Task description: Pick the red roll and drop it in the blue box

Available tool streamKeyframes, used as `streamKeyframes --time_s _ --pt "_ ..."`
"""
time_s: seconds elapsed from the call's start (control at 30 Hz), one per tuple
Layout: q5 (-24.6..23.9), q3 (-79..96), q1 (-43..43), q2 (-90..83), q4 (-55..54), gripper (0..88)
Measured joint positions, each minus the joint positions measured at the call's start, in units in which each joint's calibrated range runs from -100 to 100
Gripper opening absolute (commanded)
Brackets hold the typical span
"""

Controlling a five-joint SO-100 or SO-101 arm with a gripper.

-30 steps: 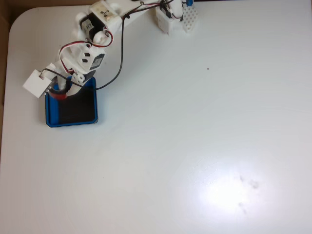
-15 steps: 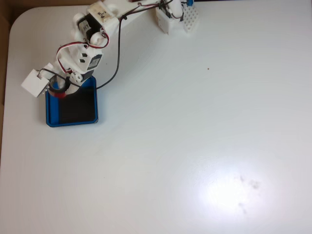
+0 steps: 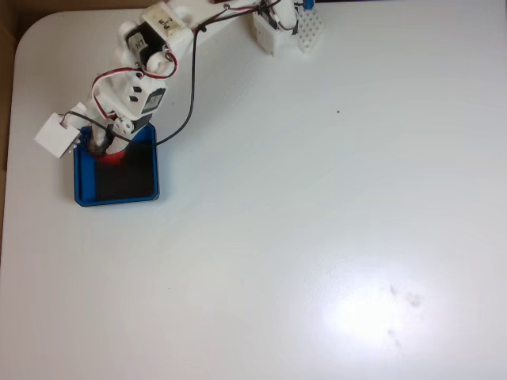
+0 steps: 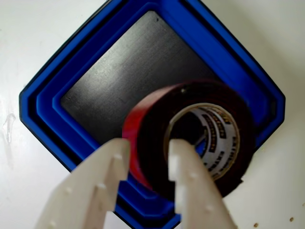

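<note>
We see the gripper [image 4: 147, 155] pinching the red roll [image 4: 190, 136] through its wall, above the blue box [image 4: 52, 109] toward the 11 o'clock rim, so we should probably release nearer the centre.

My arm [image 3: 146, 59] is white plastic with black servo blocks, looped red and black cables; my tool [image 4: 147, 160] has matte white fingers.
</note>
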Motion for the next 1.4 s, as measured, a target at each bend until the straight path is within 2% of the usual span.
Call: streamKeyframes --time_s 0.7,0.83,1.03,1.4 --pt "0.0 0.09 0.0 0.0 -0.25 5.9" --pt "0.0 3.41 0.0 -4.66 -0.49 5.9" --pt "0.0 18.3 -0.69 -19.22 -2.13 5.9" --pt "0.0 61.26 -4.16 -52.41 -21.76 5.9"
